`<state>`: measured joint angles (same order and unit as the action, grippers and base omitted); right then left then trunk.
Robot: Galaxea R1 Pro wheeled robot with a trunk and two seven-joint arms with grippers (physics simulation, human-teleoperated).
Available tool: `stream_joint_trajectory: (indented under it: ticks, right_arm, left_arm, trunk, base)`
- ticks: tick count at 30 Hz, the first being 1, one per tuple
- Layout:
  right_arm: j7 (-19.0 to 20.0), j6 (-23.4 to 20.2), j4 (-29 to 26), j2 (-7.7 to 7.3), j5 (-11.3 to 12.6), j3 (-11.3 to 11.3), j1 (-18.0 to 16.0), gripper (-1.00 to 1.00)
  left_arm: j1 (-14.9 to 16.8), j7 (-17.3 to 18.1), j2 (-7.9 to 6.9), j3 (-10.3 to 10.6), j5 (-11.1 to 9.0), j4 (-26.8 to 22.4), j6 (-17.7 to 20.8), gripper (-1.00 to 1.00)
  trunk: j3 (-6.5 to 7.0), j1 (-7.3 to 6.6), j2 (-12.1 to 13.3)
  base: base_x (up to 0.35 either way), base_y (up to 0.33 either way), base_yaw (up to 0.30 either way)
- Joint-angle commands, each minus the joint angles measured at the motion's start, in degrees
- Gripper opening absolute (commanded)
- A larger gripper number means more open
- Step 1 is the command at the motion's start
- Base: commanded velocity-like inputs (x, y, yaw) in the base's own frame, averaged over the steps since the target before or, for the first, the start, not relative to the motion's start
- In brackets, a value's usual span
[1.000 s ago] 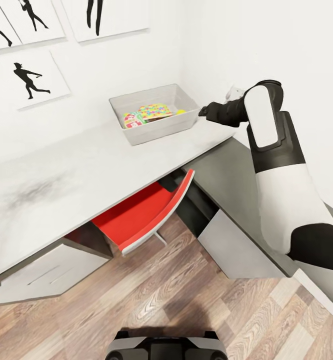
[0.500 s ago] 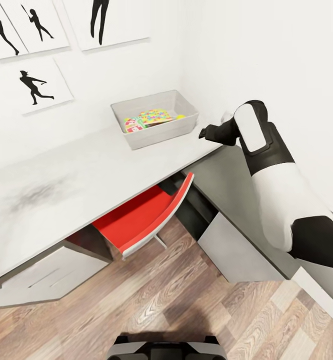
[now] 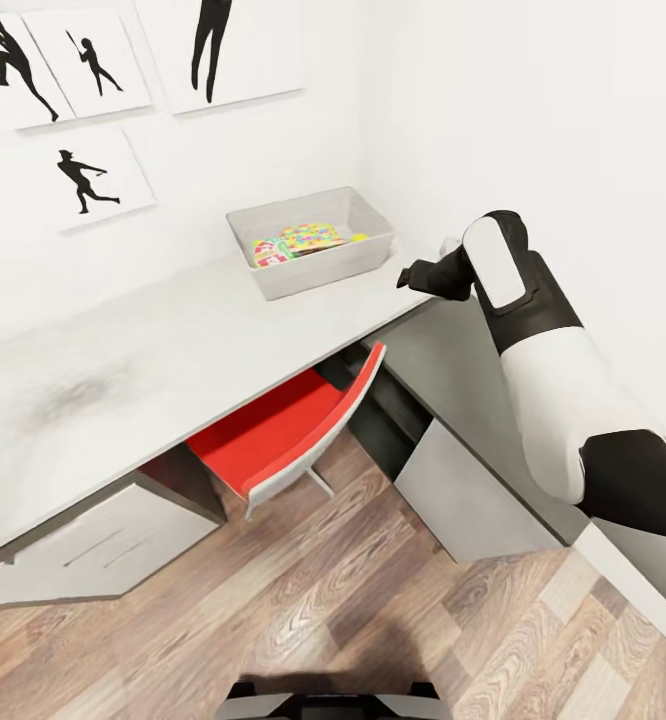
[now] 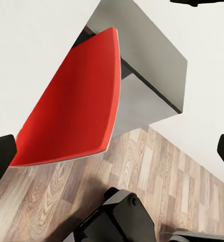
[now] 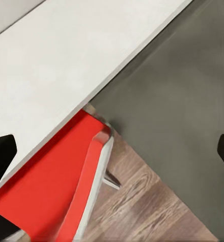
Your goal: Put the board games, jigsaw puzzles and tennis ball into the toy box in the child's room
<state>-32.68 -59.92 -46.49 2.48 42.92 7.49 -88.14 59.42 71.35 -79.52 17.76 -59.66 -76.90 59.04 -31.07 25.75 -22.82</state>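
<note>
Several bright toys lie inside the toy box (image 3: 313,242), which stands at the far corner of the tabletop (image 3: 153,350): a jigsaw puzzle (image 3: 308,237) of many colours, a red-and-green board game (image 3: 265,254) at its 9 o'clock, and a speck of yellow-green, the tennis ball (image 3: 359,237), at its 3 o'clock. From the box, the right gripper (image 3: 411,276) hangs near at about 4 o'clock, over the tabletop's edge, empty with its fingers spread wide. The left gripper (image 4: 112,151) is likewise released, above the red chair (image 3: 283,430).
</note>
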Motion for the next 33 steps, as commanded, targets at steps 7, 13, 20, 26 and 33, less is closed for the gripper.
stream_joint_trajectory:
  ticks: [7, 13, 20, 26, 33]
  right_arm:
    - [-0.6, -0.1, 0.0, -0.09, 0.5, 0.2, 0.1, 1.0]
    - [-0.6, -0.1, 2.0, -0.11, 0.5, 0.3, 0.4, 1.0]
    - [-0.6, -0.1, 3.5, -0.73, 0.5, 0.6, 0.7, 1.0]
    - [-0.6, -0.1, 3.9, -1.27, 0.5, 0.9, 0.7, 1.0]
    - [-0.6, -0.1, 4.7, -1.81, 0.5, 1.2, 0.8, 1.0]
  left_arm:
    - [0.3, 0.2, 0.12, 0.4, -0.2, 0.0, 0.4, 1.0]
    - [0.3, 0.3, 0.14, 0.4, -0.2, -0.1, 0.4, 1.0]
    - [0.3, 0.3, -0.01, 0.4, -0.3, -0.1, 0.4, 1.0]
    - [0.3, 0.3, 0.08, 0.4, -0.3, -0.1, 0.4, 1.0]
    - [0.3, 0.3, 0.15, 0.4, -0.3, -0.1, 0.4, 1.0]
  trunk:
    - [0.57, 0.03, -0.1]
    - [1.15, 0.03, -0.1]
    - [1.81, 0.03, -0.1]
    - [2.38, 0.03, -0.1]
    - [3.05, 0.03, -0.1]
  base:
    - [-0.087, 0.0, 0.0]
    - [-0.083, 0.0, 0.0]
    - [-0.112, 0.0, 0.0]
    - [-0.037, 0.0, 0.0]
    - [-0.082, 0.007, 0.0]
